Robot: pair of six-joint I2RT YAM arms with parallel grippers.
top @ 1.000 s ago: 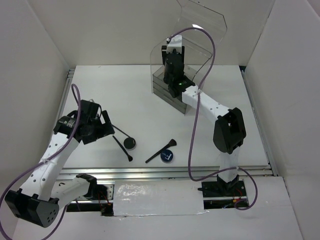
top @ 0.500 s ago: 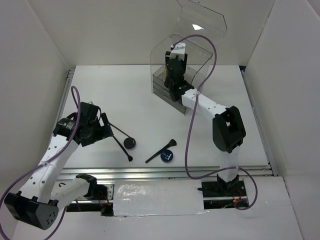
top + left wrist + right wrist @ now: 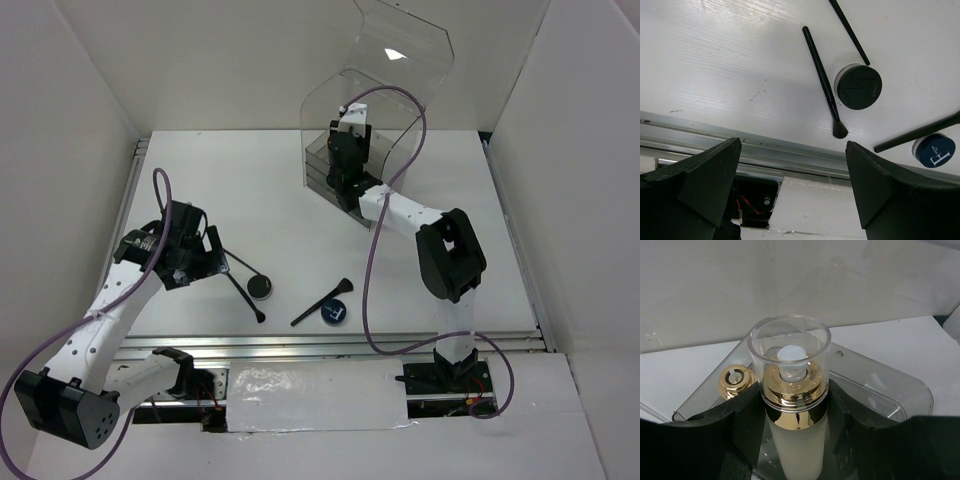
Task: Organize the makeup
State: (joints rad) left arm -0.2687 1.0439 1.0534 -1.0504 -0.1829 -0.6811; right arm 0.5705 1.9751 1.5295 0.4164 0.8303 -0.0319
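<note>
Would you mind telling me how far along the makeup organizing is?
Done: the gold lipstick stands in the clear box. In hand: the right end effector grips the gold-collared bottle at that box. To do: three brushes, the black jar and the blue jar lie on the table below the open left end effector.

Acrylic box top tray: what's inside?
Visible: cream tube, gripped upright by the right hand, and a small gold lipstick beside it. The hand hides the acrylic box floor beneath; drawer contents can't be seen.

Right gripper (image 3: 347, 128) has seemingly sunk into box (image 3: 318, 165).
</note>
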